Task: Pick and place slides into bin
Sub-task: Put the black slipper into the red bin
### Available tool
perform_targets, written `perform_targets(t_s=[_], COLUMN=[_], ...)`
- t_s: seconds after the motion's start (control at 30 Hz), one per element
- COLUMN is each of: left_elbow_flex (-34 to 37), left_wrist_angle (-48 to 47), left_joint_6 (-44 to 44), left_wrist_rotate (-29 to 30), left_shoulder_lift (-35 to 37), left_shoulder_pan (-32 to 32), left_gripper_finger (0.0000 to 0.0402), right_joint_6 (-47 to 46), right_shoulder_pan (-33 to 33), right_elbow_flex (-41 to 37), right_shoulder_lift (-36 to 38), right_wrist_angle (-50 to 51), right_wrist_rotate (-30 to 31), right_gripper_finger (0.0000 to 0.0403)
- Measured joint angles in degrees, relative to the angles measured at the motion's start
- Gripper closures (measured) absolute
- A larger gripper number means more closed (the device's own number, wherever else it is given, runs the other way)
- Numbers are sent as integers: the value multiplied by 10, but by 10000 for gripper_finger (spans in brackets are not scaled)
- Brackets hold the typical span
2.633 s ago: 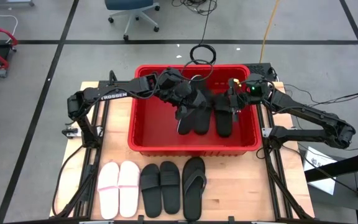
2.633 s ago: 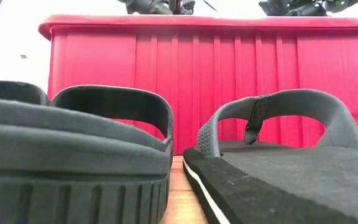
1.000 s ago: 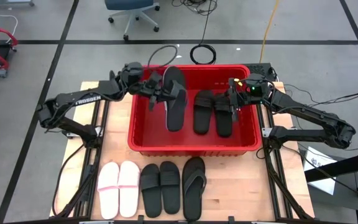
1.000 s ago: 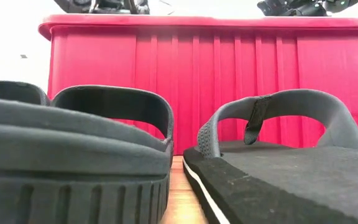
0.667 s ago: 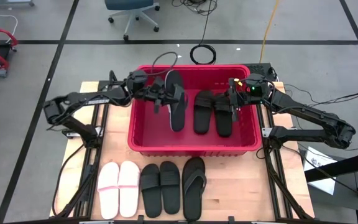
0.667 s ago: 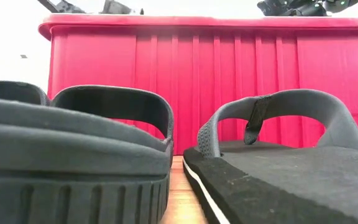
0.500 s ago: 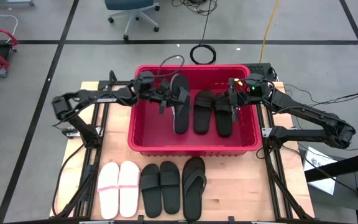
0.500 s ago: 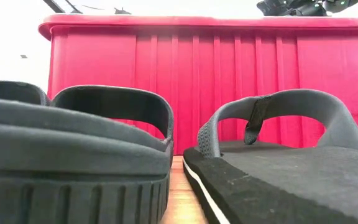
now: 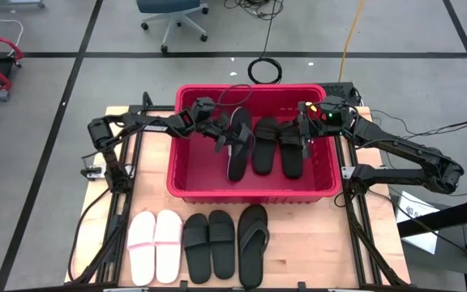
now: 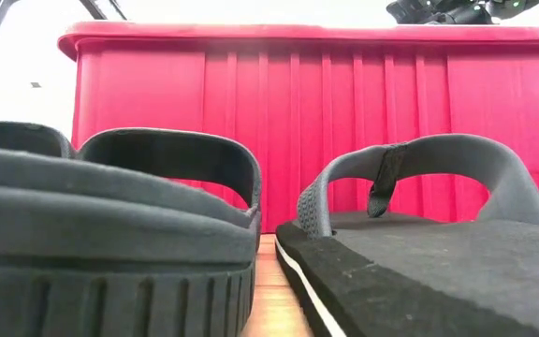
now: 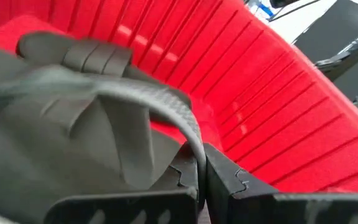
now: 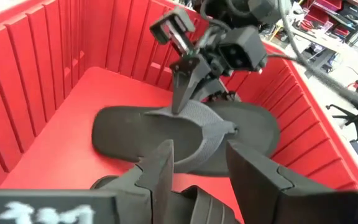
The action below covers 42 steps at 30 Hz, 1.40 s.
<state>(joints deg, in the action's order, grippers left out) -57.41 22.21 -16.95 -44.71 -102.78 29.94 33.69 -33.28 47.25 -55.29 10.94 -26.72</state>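
Gripping a black flip-flop (image 9: 238, 144) by its strap, the left gripper (image 9: 221, 135) sits closed inside the red bin (image 9: 186, 182) at the frame's centre. Right gripper (image 9: 306, 133) hovers open over two black slides (image 9: 279, 144) in the bin's right half. Five more slides (image 9: 197, 245) line the table (image 9: 314, 247) below.

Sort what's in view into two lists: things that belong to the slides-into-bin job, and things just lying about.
Job: red bin; flip-flop clamped by the left gripper; two black slides in the bin; pink pair, black pair and flip-flop on the table.
Lying about: office chair; cable coil.
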Motion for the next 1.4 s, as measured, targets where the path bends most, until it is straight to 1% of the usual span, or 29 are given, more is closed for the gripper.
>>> perform_targets(t_s=[0.37, 0.67, 0.93, 1.13, 1.27, 1.4], left_elbow_flex=[0, 0, 0, 0, 0, 0], left_wrist_angle=[-6, -27, -44, -48, -72, -72], left_joint_6=[31, 40, 75, 88, 103, 116], left_wrist_rotate=[4, 41, 52, 79, 105, 108], left_shoulder_lift=[-1, -1, -1, -1, -1, -1], left_shoulder_pan=[4, 4, 3, 3, 3, 4], left_gripper_finger=[401, 401, 400, 397, 399, 394], right_joint_6=[4, 4, 4, 4, 4, 4], right_shoulder_pan=[0, 0, 0, 0, 0, 0], right_elbow_flex=[0, 0, 0, 0, 0, 0], right_shoulder_lift=[0, 0, 0, 0, 0, 0], right_wrist_angle=[0, 0, 0, 0, 0, 0], right_wrist_rotate=[1, 1, 1, 1, 1, 2], right_gripper_finger=[263, 262, 261, 264, 265, 262])
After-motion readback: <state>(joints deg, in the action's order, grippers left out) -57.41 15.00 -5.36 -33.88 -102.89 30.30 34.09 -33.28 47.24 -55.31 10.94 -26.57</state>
